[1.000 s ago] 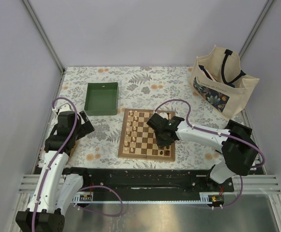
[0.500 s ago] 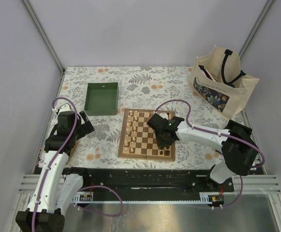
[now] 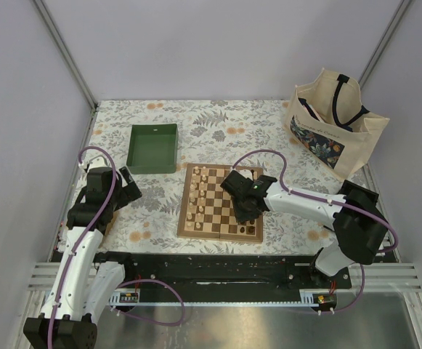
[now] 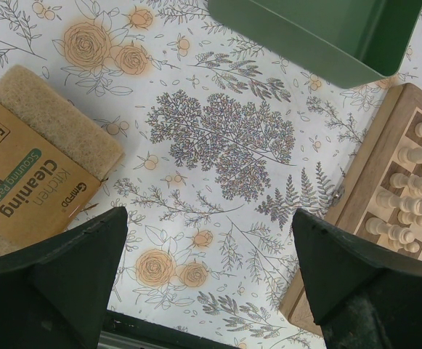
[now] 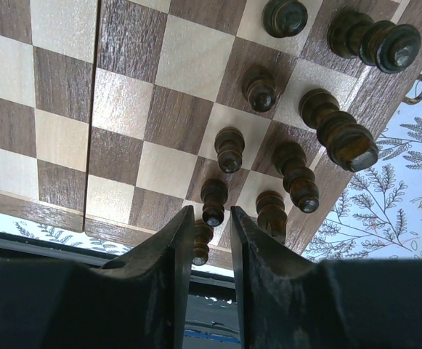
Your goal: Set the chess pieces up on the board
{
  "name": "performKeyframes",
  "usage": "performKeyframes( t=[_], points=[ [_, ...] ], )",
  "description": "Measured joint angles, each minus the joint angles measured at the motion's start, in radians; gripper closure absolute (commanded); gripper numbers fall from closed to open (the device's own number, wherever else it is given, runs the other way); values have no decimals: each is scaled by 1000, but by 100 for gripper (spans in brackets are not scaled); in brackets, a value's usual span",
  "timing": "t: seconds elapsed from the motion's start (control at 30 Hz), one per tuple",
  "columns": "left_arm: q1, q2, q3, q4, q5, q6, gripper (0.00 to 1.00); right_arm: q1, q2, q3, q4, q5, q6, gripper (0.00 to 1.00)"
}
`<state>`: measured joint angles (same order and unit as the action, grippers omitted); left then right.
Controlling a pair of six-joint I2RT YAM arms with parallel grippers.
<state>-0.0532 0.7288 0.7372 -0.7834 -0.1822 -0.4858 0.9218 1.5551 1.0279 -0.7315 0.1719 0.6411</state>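
The desk (image 3: 269,123) carries everything under a floral cover; a bag (image 3: 334,120) stands at its far right corner, well apart from the work. The board (image 3: 214,207) lies open and flat at the centre, within reach of both arms. The tray (image 3: 152,147) sits just beyond the board's far left corner; no pieces show in the part of it that is visible.

The left tool (image 4: 211,291) hangs over bare desk left of the board with its fingers spread wide and nothing between them; this reads as a parked pose that leaves the board free for the other arm. A sponge pack (image 4: 29,167) lies beside it, unused.

Pale pieces (image 4: 403,211) stand in ranks along the board's left edge; dark pieces (image 5: 298,174) fill the two files at the right edge, back rank outermost, as the opening layout requires.

The right tool (image 5: 212,222) is low over the near right corner; its fingers stand close on either side of a pawn (image 5: 213,202) that is upright in the pawn file. Whether they press on it cannot be told. The narrow gap suits so slim a piece and avoids knocking its neighbours.
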Motion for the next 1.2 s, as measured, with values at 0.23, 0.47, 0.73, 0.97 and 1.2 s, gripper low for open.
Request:
performKeyframes(
  t=[0.23,0.47,0.73,0.97,1.2],
  points=[
    [0,0,0,0,2,0,1,0,-66,0,8,-6,-40,54],
    [0,-3,0,0,3,0,1,0,-240,11,34,37,-101,30],
    [0,-8,0,0,3,0,1,-63,-406,-2,50,232,-160,6],
    [0,-8,0,0,3,0,1,-324,-528,-75,68,287,-179,1],
    [0,-7,0,0,2,0,1,-719,-518,-161,87,146,-196,1]
  ],
)
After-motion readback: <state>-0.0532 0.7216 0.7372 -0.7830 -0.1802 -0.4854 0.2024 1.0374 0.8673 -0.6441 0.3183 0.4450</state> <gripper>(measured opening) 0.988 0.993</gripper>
